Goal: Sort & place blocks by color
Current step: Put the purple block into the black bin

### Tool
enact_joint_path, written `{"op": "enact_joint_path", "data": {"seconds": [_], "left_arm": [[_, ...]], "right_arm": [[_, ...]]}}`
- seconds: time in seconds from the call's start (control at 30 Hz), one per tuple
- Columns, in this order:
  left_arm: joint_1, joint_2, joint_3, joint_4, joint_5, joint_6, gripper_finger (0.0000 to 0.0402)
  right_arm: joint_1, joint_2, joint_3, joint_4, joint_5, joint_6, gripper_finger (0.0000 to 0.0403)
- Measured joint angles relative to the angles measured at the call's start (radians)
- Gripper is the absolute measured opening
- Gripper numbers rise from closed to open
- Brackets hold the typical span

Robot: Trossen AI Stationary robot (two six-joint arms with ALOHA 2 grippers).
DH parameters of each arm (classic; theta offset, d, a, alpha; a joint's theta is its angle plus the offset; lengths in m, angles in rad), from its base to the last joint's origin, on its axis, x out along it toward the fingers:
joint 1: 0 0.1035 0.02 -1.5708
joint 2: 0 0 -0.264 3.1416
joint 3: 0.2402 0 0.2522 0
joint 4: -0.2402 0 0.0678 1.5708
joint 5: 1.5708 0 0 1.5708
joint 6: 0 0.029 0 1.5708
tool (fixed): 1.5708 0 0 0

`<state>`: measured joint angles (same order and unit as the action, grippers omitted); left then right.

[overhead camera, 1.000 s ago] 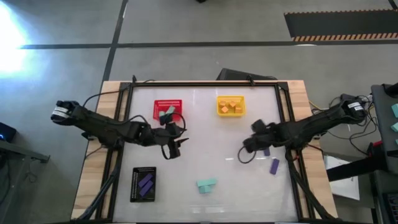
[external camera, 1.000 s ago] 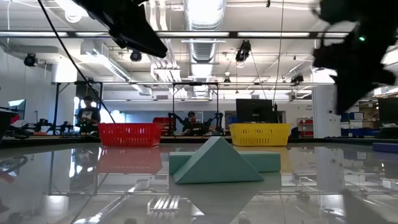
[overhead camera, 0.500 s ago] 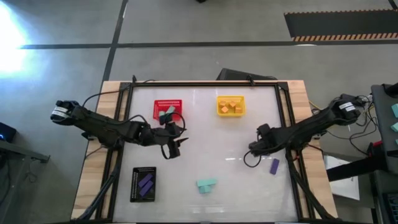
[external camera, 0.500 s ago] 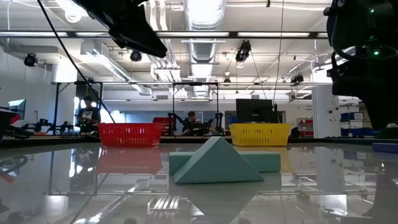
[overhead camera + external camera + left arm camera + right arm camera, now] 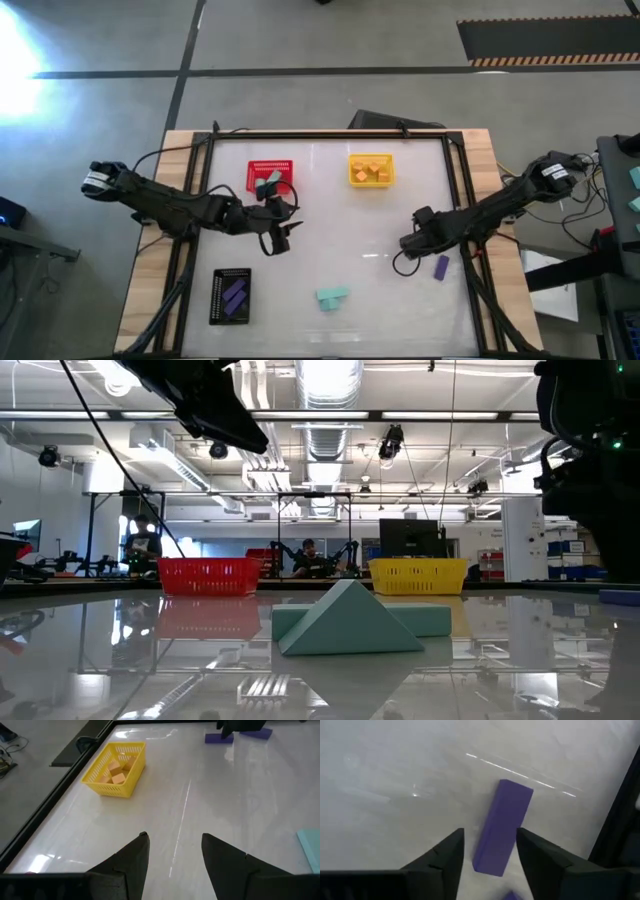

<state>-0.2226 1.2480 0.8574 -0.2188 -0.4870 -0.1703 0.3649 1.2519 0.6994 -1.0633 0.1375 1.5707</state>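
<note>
Right gripper (image 5: 487, 855) hangs low over the table's right side with its fingers (image 5: 445, 857) apart, a long purple block (image 5: 502, 827) lying flat on the white table (image 5: 330, 215) between them and not gripped. Left gripper (image 5: 172, 855) waits with fingers spread beside the red basket (image 5: 268, 176), which holds a teal block (image 5: 268, 183). Orange blocks (image 5: 371, 172) sit in the yellow basket (image 5: 371, 181), purple ones (image 5: 234, 295) in the black basket (image 5: 231, 296), and teal blocks (image 5: 333, 297) lie near the front edge; no readable writing shows on anything.
</note>
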Motion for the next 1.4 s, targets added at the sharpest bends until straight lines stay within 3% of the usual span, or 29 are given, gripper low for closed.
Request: {"op": "enact_joint_path", "data": {"seconds": [0.17,0.57,0.7,0.93,1.23,1.4], "left_arm": [[-0.001,0.000,-0.001,0.000,0.000,-0.002,0.0166],[-0.001,0.000,-0.017,0.001,0.000,-0.006,0.0166],[-0.001,0.000,-0.018,0.002,0.000,-0.006,0.0166],[-0.001,0.000,-0.036,0.028,0.000,-0.006,0.0166],[-0.001,0.000,-0.061,0.120,0.009,-0.021,0.0166],[-0.016,0.016,-0.080,0.254,0.015,-0.058,0.0166]], "right_arm": [[0.000,0.052,0.000,0.022,-0.013,0.001,0.0196],[0.000,0.163,0.000,0.060,-0.040,-0.048,0.0198],[0.000,0.166,-0.001,0.093,-0.037,-0.067,0.0175],[0.000,0.160,-0.001,0.117,-0.023,-0.075,0.0087],[0.002,0.106,0.008,0.156,0.008,-0.168,0.0084],[0.004,0.017,0.028,0.236,0.168,-0.303,0.0084]]}}
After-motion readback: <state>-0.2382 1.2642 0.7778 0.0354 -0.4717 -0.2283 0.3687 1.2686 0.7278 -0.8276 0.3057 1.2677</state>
